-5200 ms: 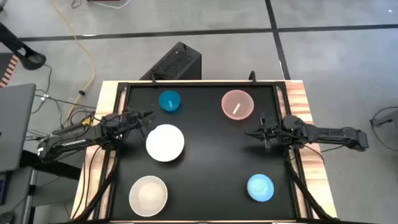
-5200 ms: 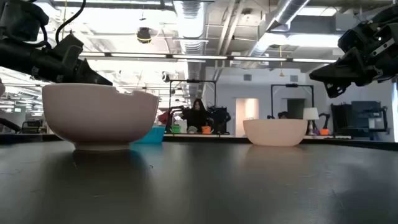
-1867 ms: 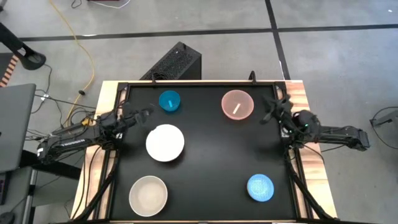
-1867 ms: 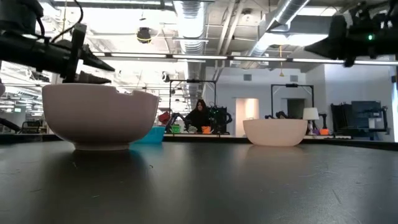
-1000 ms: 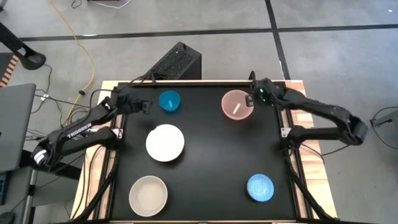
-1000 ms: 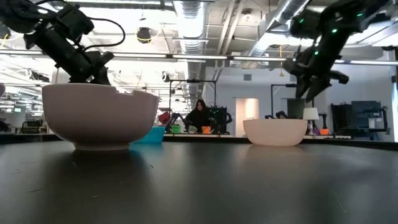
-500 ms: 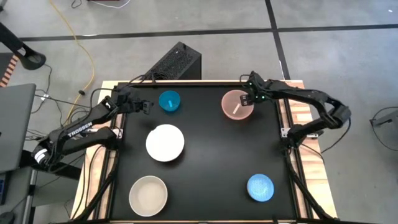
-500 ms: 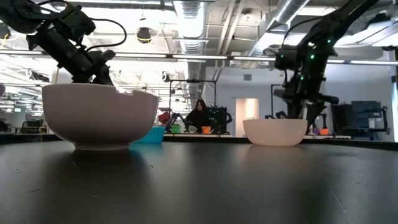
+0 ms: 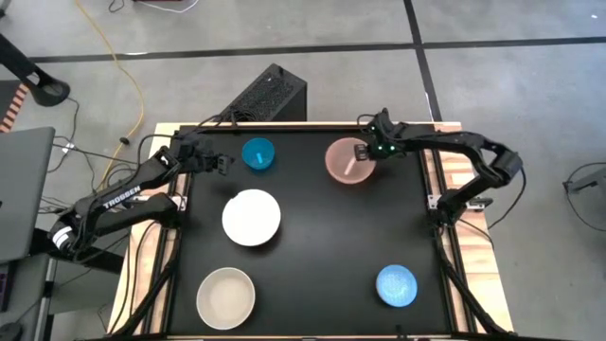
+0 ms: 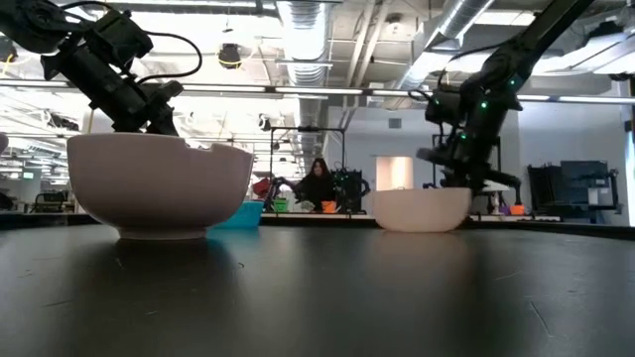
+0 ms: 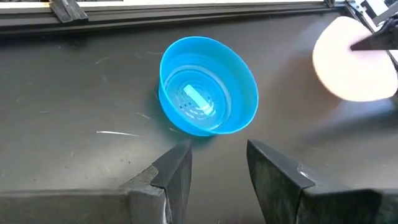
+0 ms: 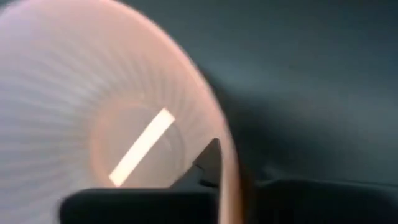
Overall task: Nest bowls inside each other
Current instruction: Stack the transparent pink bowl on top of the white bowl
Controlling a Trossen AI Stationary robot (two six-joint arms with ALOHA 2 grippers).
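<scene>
Five bowls stand on their bases on the black table. The small teal-blue bowl (image 9: 258, 153) is far left, the pink bowl (image 9: 347, 162) far right, the white bowl (image 9: 251, 217) left of centre, the cream bowl (image 9: 225, 295) near left, and the light blue bowl (image 9: 396, 285) near right. My right gripper (image 9: 369, 151) is shut on the pink bowl's rim. My left gripper (image 11: 217, 167) hovers open just left of the teal-blue bowl (image 11: 208, 87), touching nothing. My right gripper grips the pink bowl's rim (image 12: 227, 177) on the side toward the table's far right corner. One finger (image 12: 208, 163) is inside the bowl and the other is outside, hidden by the wall. The fingers slant down from the right. The bowl sits upright on the table.
A raised black frame (image 9: 424, 170) borders the table. A black box (image 9: 270, 95) stands on the floor beyond the far edge. The middle of the table between the bowls is bare (image 9: 331, 237).
My right gripper has come down and toward the table's left onto the pink bowl's rim and shut on it. The pink bowl has slid a little toward the table's left, staying upright on the table.
</scene>
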